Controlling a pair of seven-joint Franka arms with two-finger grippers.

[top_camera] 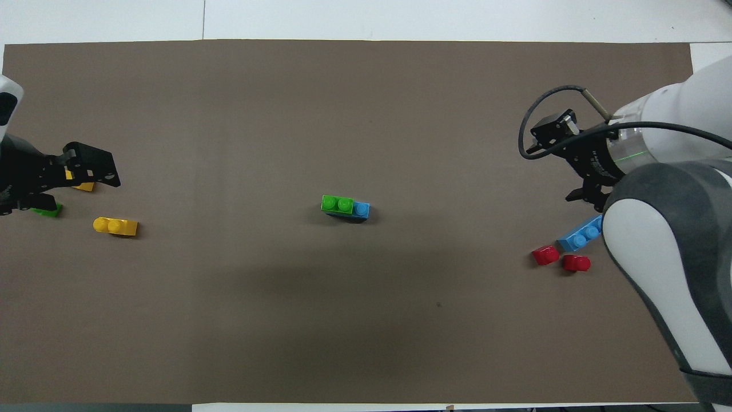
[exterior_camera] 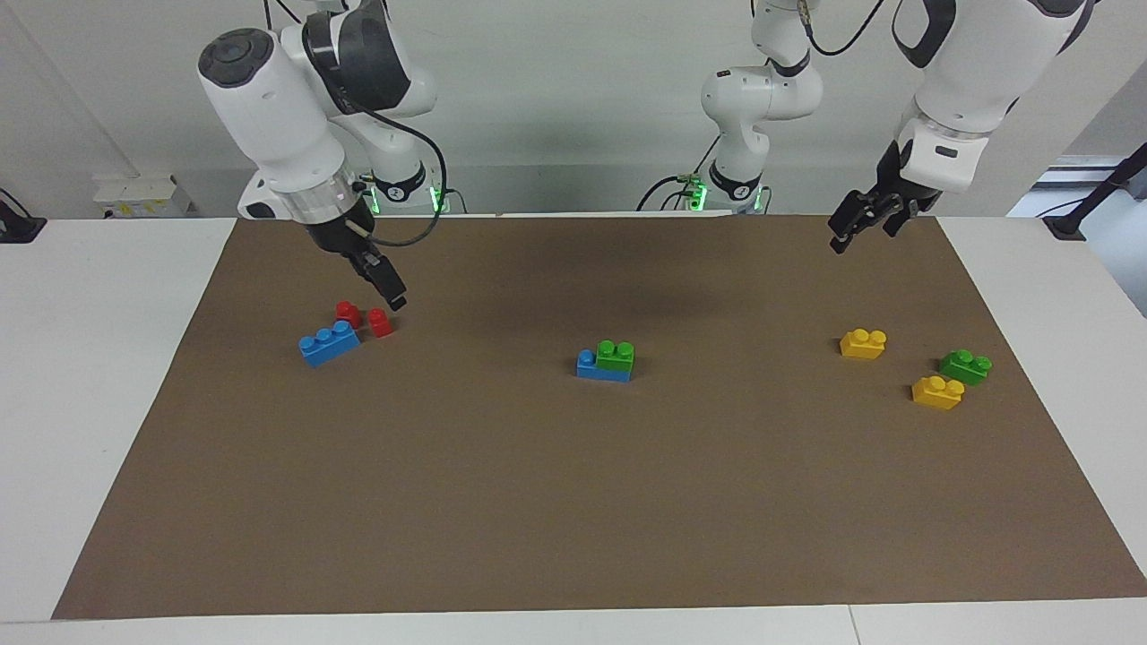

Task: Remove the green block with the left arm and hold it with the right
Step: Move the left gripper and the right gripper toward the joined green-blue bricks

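A green block (exterior_camera: pixel 616 355) sits stacked on one end of a blue brick (exterior_camera: pixel 591 368) at the middle of the brown mat; both also show in the overhead view, the green block (top_camera: pixel 337 203) on the blue brick (top_camera: pixel 361 210). A second green block (exterior_camera: pixel 965 365) lies loose toward the left arm's end. My left gripper (exterior_camera: pixel 851 231) hangs open and empty in the air at that end; in the overhead view it (top_camera: pixel 91 167) covers most of the second green block (top_camera: pixel 47 211). My right gripper (exterior_camera: pixel 392 294) hovers high above the table near two red pieces (exterior_camera: pixel 380 322), well away from the stack.
Two yellow bricks (exterior_camera: pixel 863 343) (exterior_camera: pixel 937 391) lie by the loose green block. Another blue brick (exterior_camera: pixel 328 343) lies beside the red pieces at the right arm's end. The brown mat (exterior_camera: pixel 573 502) covers the white table.
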